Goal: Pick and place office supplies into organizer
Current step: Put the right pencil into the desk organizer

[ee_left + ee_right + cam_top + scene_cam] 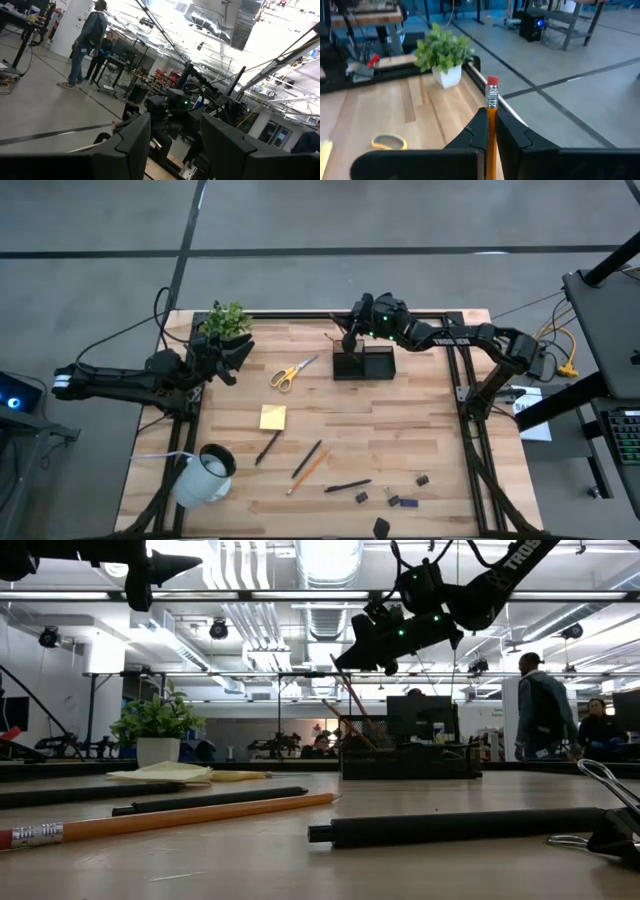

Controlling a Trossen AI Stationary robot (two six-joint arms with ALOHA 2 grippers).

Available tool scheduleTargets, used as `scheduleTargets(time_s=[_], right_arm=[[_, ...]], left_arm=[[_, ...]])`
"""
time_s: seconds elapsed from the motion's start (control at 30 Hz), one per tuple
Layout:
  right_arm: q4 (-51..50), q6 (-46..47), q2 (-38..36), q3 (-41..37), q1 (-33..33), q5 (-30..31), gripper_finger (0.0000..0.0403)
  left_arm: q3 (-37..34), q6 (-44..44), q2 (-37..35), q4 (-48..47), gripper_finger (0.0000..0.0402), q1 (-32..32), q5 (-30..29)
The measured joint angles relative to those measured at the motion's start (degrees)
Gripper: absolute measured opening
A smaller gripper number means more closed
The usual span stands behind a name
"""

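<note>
Wooden tabletop (400, 430) carried the black organizer (364, 364); above it the right gripper (352, 330) pinched an orange pencil (491, 117). Well away from it, the left gripper (232, 358) hung released beside the plant (224, 320).

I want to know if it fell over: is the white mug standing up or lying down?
Lying down. From above, the white mug rests on its side near the table's front left corner, its dark opening facing sideways.

Bright overhead ceiling lights (325, 560) w/ glare; near pencil (150, 820) soft, bg blown out in low view.
</note>
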Motion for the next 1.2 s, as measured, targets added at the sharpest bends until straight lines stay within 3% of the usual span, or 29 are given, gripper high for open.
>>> scheduleTargets(time_s=[0.17, 0.57, 1.2], right_arm=[[9.7, 2.4, 0.0, -2.6, 0.0, 0.8, 0.0011], [10.3, 3.3, 1.0, -5.3, 0.0, 2.9, 0.0011], [13.6, 2.4, 4.0, -5.4, 0.4, 1.0, 0.0011]], left_arm=[[0.0, 0.0, 0.0, 0.0, 0.0157, 0.0, 0.0], [0.0, 0.0, 0.0, 0.0, 0.0157, 0.0, 0.0], [0.0, -0.1, -0.1, 0.0, 0.0157, 0.0, 0.0]])
